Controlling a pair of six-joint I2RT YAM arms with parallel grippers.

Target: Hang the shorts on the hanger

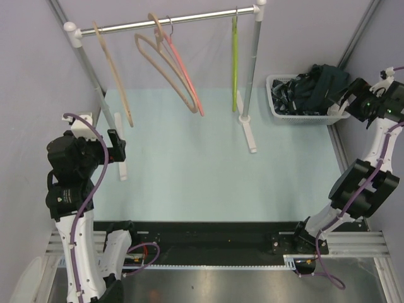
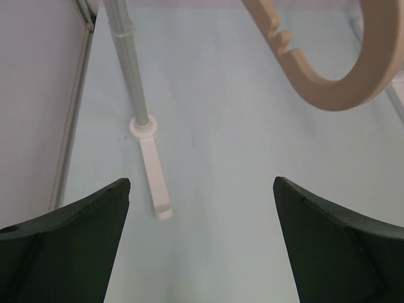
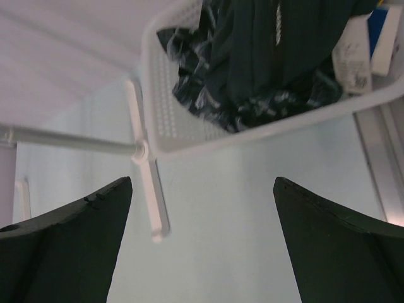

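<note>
Shorts point(image 3: 252, 57) lay in the white basket point(image 3: 163, 95) just beyond the right gripper point(image 3: 202, 183), its jaws wide open and empty. The left gripper point(image 2: 202, 183) gaped too, the hanger point(image 1: 235, 63) hanging well apart from both.

Left arm point(image 1: 69, 161) and right arm point(image 1: 363, 184): white links, black joint housings. Purple cables point(image 1: 77, 233) trail along both. Claw fingers point(image 2: 63, 252) are dark wedges.

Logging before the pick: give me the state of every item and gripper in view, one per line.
shorts: heaped in the white basket, not gripped
lime-green hanger: hanging on the rail, bare
pink hanger: hanging on the rail, bare
beige wooden hangers: hanging on the rail, bare
left gripper: open, empty
right gripper: open, empty, near the basket
</note>
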